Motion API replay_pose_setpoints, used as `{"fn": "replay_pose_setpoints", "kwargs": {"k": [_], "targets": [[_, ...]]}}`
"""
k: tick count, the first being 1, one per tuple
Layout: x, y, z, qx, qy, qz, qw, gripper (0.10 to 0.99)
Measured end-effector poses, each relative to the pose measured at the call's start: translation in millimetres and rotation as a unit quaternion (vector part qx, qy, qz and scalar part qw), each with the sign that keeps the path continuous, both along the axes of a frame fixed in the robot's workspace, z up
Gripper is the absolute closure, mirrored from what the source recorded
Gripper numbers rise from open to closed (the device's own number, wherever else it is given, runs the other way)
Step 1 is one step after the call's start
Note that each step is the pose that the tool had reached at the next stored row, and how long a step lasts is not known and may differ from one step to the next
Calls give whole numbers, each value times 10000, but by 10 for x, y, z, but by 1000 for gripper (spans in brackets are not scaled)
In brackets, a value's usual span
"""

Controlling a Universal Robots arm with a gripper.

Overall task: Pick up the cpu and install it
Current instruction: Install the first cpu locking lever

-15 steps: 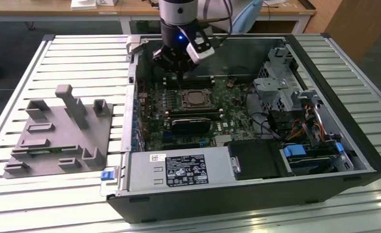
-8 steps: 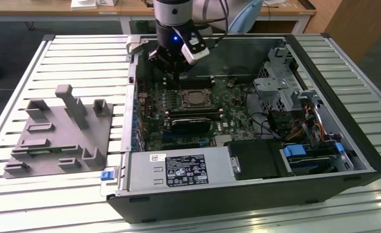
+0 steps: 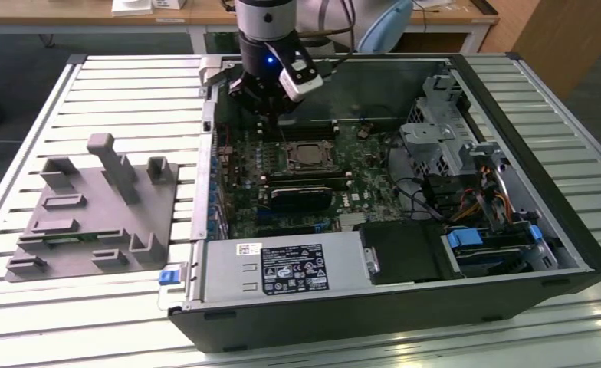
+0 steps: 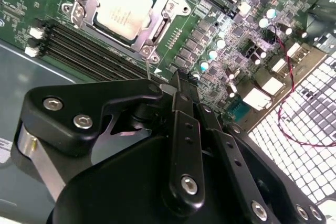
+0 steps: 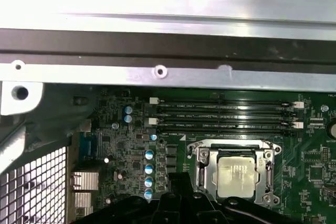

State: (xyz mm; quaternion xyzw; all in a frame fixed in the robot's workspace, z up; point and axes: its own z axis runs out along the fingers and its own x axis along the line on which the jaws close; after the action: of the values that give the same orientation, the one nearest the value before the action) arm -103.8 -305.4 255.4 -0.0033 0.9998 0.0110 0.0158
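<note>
1. We see the cpu seated in its metal-framed socket on the motherboard, inside the open computer case.
2. Our gripper hangs above the board beside the socket, fingers drawn together, holding nothing.
3. A grey tray sits on the slatted surface.

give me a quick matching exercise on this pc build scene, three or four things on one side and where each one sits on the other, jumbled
Things:
1. cpu
2. gripper
3. grey plastic tray
4. power supply

Places:
A. on the slatted table, outside the case, at the exterior view's left
B. lying in the metal-framed socket on the motherboard
C. above the motherboard, beside the socket, holding nothing
D. in the case's near corner, white label facing up

Pairs: 1-B, 2-C, 3-A, 4-D
</note>
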Motion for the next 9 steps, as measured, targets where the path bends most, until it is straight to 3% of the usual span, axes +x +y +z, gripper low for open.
{"fn": "replay_pose_setpoints", "kwargs": {"k": [9], "targets": [[-38, 104, -24, 0, 0, 0, 10000, 980]]}}
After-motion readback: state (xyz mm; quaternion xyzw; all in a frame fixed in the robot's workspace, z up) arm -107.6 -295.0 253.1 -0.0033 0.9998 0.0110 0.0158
